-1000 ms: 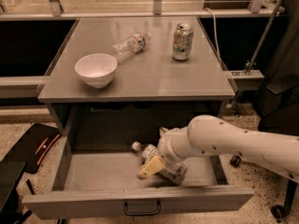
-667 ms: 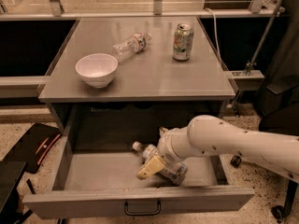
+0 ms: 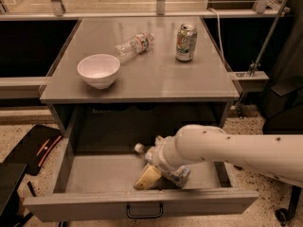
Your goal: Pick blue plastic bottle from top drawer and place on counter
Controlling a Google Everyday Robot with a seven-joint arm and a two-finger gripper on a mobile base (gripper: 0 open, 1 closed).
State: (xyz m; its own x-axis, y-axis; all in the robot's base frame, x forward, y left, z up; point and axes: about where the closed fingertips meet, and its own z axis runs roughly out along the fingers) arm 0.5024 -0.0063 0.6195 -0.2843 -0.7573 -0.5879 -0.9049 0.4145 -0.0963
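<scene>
The top drawer (image 3: 94, 176) is pulled open, its black bar handle (image 3: 143, 213) on the front panel. The blue plastic bottle (image 3: 175, 173) lies on its side in the drawer, its white cap (image 3: 138, 148) pointing left. My gripper (image 3: 154, 173) reaches into the drawer from the right on a white arm and sits right over the bottle's middle; one cream-coloured finger (image 3: 147, 178) shows in front of the bottle. The arm hides much of the bottle. The grey counter (image 3: 151, 79) is above the drawer.
On the counter stand a white bowl (image 3: 98, 70) at the left, a clear crinkled bottle (image 3: 134, 45) lying at the back middle, and a soda can (image 3: 186, 42) at the back right. A black object (image 3: 33, 148) lies on the floor to the left.
</scene>
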